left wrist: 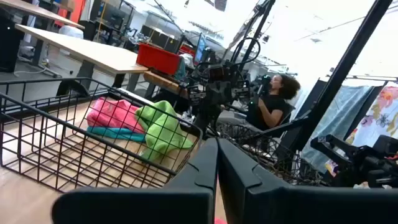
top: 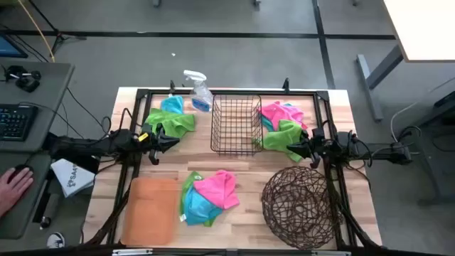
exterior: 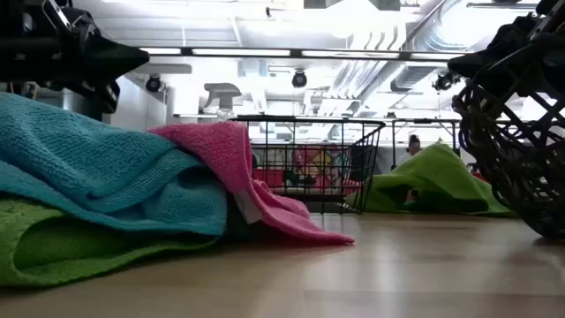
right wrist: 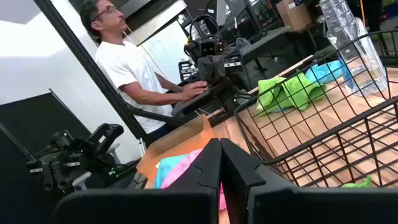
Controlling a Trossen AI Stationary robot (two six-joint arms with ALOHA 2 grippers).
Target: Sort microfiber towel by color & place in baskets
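Three heaps of towels lie on the table. A green and teal heap (top: pixel 170 118) is at the far left, a pink, green and teal heap (top: pixel 282 126) at the far right, and a pink, teal and green heap (top: pixel 208 197) in the near middle. The black wire basket (top: pixel 236 124) stands between the two far heaps. The round brown twig basket (top: pixel 298 206) is near right and the orange tray (top: pixel 151 210) near left. My left gripper (top: pixel 170 141) is shut and empty beside the far-left heap. My right gripper (top: pixel 291 148) is shut and empty at the green towel's edge (top: pixel 279 139).
A clear spray bottle (top: pixel 199 91) stands at the far edge, left of the wire basket. A black frame (top: pixel 135 114) runs round the table top. A person's hand (top: pixel 14 183) rests at a desk to the left. Bare wood shows between the wire basket and the near heap.
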